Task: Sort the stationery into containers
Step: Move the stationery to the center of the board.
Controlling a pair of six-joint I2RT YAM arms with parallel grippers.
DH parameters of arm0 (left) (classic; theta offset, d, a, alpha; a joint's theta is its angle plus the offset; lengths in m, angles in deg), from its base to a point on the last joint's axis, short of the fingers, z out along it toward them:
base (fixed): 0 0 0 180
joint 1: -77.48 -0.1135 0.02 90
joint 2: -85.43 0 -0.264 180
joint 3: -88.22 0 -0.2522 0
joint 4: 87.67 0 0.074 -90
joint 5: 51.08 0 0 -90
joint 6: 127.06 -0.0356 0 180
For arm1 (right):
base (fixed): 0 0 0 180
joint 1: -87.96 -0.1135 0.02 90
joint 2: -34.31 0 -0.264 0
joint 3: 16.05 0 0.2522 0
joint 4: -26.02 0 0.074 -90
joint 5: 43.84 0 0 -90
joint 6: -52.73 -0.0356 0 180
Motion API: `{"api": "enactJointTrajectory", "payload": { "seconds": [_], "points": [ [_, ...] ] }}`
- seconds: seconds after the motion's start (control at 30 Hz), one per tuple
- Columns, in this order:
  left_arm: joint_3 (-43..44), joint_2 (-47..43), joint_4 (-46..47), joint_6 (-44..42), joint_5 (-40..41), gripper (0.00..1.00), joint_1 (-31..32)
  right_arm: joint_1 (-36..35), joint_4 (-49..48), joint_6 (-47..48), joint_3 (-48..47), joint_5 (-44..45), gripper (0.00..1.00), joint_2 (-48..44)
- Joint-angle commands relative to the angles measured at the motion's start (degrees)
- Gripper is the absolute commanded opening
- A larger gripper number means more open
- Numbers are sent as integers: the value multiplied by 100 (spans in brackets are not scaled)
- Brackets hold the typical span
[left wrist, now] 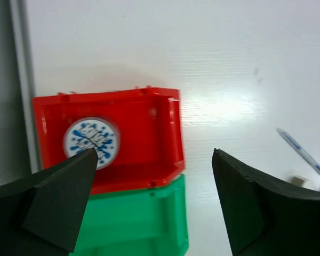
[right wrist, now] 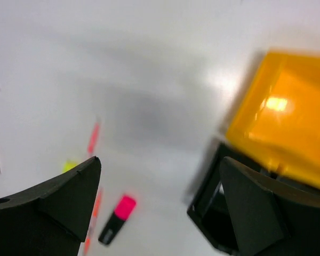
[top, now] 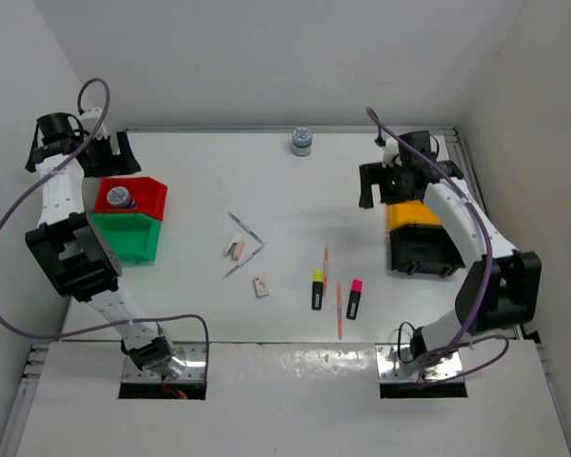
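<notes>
My left gripper (top: 110, 154) is open and empty above the red bin (top: 145, 198), which holds a blue-white tape roll (top: 120, 197); the left wrist view shows the gripper (left wrist: 154, 152), bin (left wrist: 149, 133) and roll (left wrist: 91, 141). A green bin (top: 130, 238) sits just in front. My right gripper (top: 376, 187) is open and empty left of the yellow-orange bin (top: 414, 214) and black bin (top: 421, 252). In mid-table lie two grey pens (top: 247, 229), a pink eraser (top: 237, 249), a beige eraser (top: 261, 286), yellow (top: 317, 288) and pink (top: 354, 298) highlighters, and two orange pencils (top: 339, 309).
A second tape roll (top: 302, 141) stands at the table's far edge. White walls close in the back and both sides. The blurred right wrist view shows the gripper (right wrist: 160, 160), the pink highlighter (right wrist: 117, 218) and both right bins (right wrist: 282, 117).
</notes>
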Motion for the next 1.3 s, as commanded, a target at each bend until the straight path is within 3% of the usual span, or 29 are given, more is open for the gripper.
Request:
{"api": "enactJointTrajectory", "payload": {
  "seconds": [0.0, 0.23, 0.53, 0.7, 0.9, 1.27],
  "points": [
    [-458, -674, 227, -175, -974, 96, 96, -262, -489, -79, -917, 113, 91, 590],
    [-1223, -1342, 571, -395, -553, 100, 579, -622, -1358, -263, -2568, 412, 95, 2216],
    [-1628, -1633, 835, 105, -404, 100, 1072, -789, -4477, -1064, -3079, 886, 99, 4123],
    [-1672, -1563, 817, 176, -236, 100, 1213, -886, -5295, -1222, -3766, 817, 98, 5057],
    [-1751, -1396, 896, 308, -166, 100, 1344, -1105, -5921, -1117, -4073, 386, 99, 5629],
    [-1540, -1202, 773, 361, 19, 100, 1362, -1440, -6537, -546, -5435, 1502, 98, 6850]
  ]
}}
